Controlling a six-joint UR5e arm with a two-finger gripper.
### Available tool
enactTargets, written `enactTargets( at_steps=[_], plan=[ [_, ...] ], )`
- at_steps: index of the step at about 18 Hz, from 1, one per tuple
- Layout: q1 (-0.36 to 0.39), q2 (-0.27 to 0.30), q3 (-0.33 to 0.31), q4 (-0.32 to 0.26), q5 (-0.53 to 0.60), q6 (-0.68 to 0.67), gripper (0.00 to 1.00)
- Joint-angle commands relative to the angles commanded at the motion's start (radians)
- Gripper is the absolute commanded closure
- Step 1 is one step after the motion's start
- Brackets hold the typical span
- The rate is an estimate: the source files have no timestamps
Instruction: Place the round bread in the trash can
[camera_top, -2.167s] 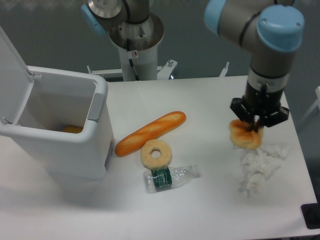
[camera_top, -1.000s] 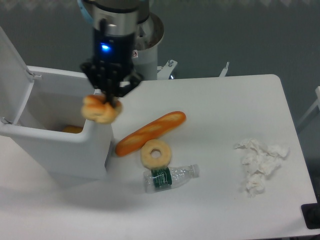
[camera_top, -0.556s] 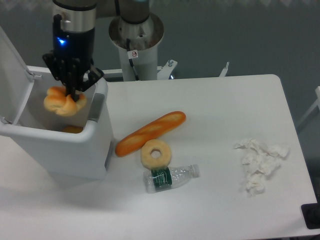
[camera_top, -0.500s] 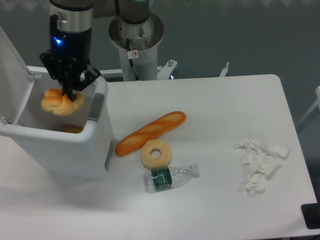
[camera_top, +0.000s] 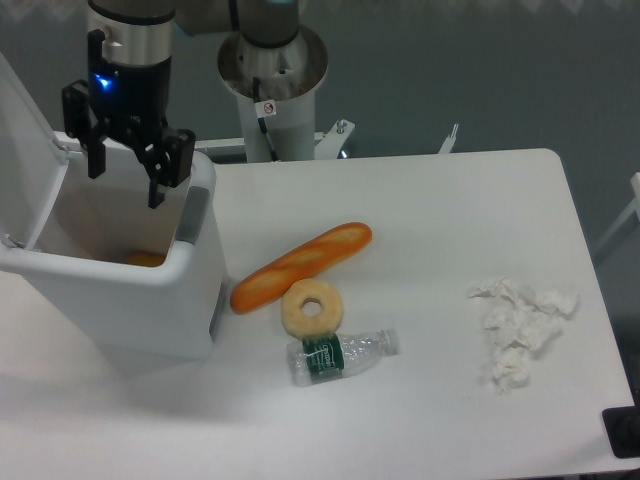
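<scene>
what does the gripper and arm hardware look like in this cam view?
The gripper is black, with two dark fingers on a blocky black body showing a small lit blue light. Above it sits a silver-grey cylindrical wrist section. Behind, the arm's grey column base carries a small round red-and-white sticker. A black cable is visible at the arm's base.

Trash can (camera_top: 150, 290) mouth open; lid (camera_top: 22, 130) up left.

A robotics lab: a white table (camera_top: 440, 200) stood against a plain grey wall (camera_top: 480, 70), with a robot arm's pedestal (camera_top: 272, 90) bolted just behind the table's back edge.
</scene>
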Motion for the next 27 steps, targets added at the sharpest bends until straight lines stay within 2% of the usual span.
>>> enactTargets(
  at_steps=[3,6,12,15,17,20,24,27],
  plan=[
    [0.101,0.0,0.012,0.037,0.019,0.09,0.0],
    [0.178,-0.018,0.009,0.038,0.037,0.23,0.0],
    [0.327,-0.127,0.005,0.043,0.204,0.366,0.0],
    [0.413,-0.214,0.014,0.046,0.226,0.526,0.0],
    [0.433,-0.267,0.021,0.049,0.267,0.6,0.0],
    [0.442,-0.328,0.028,0.086,0.319,0.615,0.0],
    [0.451,-0.397,0.044,0.147,0.315,0.661,0.0],
    [0.45,-0.431,0.074,0.147,0.316,0.663,0.0]
  ],
)
